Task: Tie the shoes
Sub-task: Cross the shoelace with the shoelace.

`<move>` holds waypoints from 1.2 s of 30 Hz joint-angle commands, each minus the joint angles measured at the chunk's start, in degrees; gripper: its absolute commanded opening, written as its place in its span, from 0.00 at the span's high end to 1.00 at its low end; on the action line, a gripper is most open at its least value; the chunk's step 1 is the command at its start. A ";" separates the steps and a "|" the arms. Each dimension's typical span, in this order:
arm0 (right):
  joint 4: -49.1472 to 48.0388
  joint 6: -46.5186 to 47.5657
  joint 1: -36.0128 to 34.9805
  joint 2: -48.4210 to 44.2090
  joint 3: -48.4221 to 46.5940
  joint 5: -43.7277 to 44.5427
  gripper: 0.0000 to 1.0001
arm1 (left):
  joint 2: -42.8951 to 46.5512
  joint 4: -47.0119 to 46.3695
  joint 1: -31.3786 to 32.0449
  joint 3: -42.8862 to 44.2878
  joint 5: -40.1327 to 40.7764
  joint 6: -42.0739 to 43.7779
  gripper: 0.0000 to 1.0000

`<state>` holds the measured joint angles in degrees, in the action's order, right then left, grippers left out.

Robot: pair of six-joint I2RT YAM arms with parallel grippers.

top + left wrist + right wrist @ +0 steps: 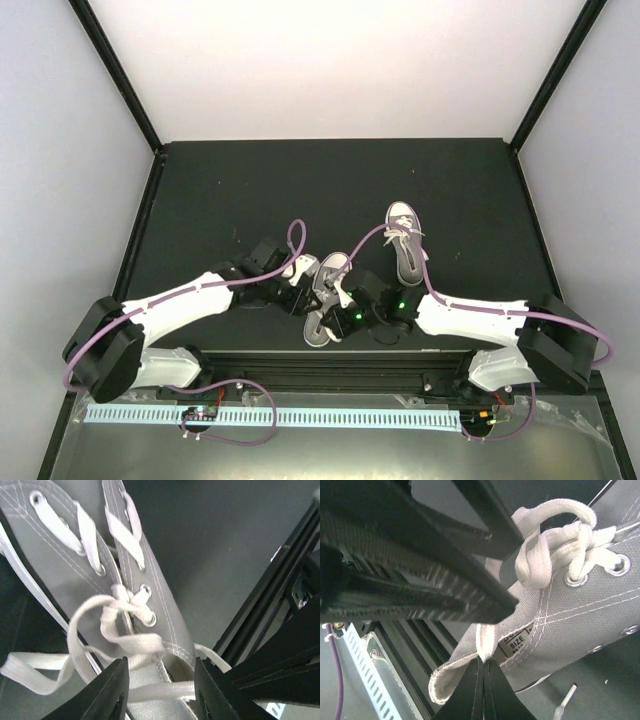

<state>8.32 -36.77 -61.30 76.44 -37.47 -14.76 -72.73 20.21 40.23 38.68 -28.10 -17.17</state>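
A grey sneaker (325,298) with white laces lies between both grippers near the table's front edge. In the left wrist view the shoe (65,565) has a loose first knot (120,597) at its top eyelets. My left gripper (160,692) is open above the shoe's opening, and a taut lace strand (160,689) runs across between its fingers. My right gripper (484,667) is shut on that white lace (487,642) just over the shoe's heel collar (445,680). The second sneaker (405,245) lies further back on the right, laces bunched at its top.
A loose lace end with a clear tip (564,706) lies on the dark mat (220,190) beside the shoe. A black rail (330,365) runs along the near edge. White walls surround the mat. The arms meet close together over the near shoe.
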 commanded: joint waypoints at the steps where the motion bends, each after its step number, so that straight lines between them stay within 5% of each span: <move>1: -1.16 -0.49 -0.64 0.95 -0.04 -0.39 0.98 | 0.68 1.05 1.45 -1.14 1.35 -2.68 0.59; 9: -1.89 -0.32 -1.47 2.75 -0.84 -0.61 0.98 | -3.08 -1.67 1.61 -0.65 1.58 -3.42 0.47; 19: -2.86 -0.49 -1.89 4.16 -1.02 -0.20 0.98 | -7.13 -3.54 1.85 0.97 2.37 -3.54 0.46; 36: 0.33 -0.67 -1.93 1.70 -0.89 1.75 0.98 | -0.03 -2.55 2.31 1.40 6.45 -2.44 0.83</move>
<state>6.90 -37.04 -62.67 79.81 -37.58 -14.13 -71.64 17.96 42.15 38.28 -22.13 -20.21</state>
